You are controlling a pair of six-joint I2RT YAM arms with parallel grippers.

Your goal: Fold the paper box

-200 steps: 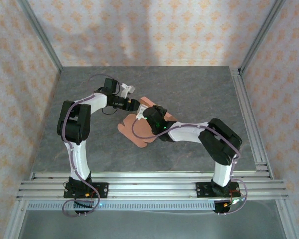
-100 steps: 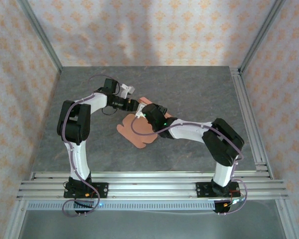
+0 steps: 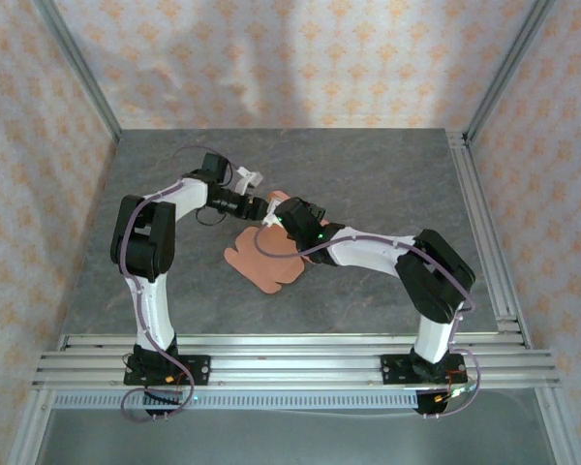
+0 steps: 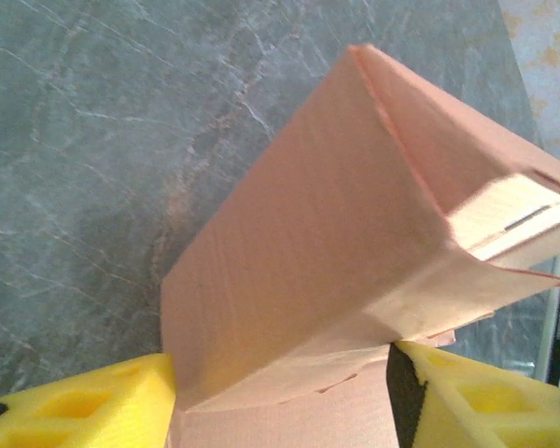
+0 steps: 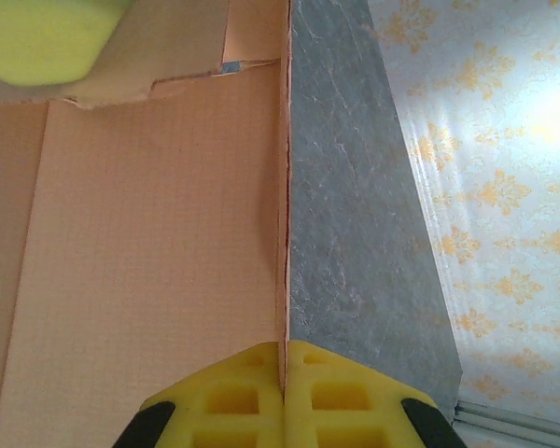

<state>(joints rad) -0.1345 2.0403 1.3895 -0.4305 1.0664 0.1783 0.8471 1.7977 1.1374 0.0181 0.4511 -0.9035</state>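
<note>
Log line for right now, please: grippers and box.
left gripper: clamped across raised folded section of paper box | right gripper: shut, pinching its thin edge | box: partly folded, rounded flaps flat on table

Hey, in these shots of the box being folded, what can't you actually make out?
- Top view: where the left gripper and right gripper meet the box is hidden by their own bodies, and too small.
- Left wrist view: the box's near flap runs off the bottom edge, and its far end is blurred.
- Right wrist view: the box runs off the left edge, and a blurred yellow shape covers its top corner.
</note>
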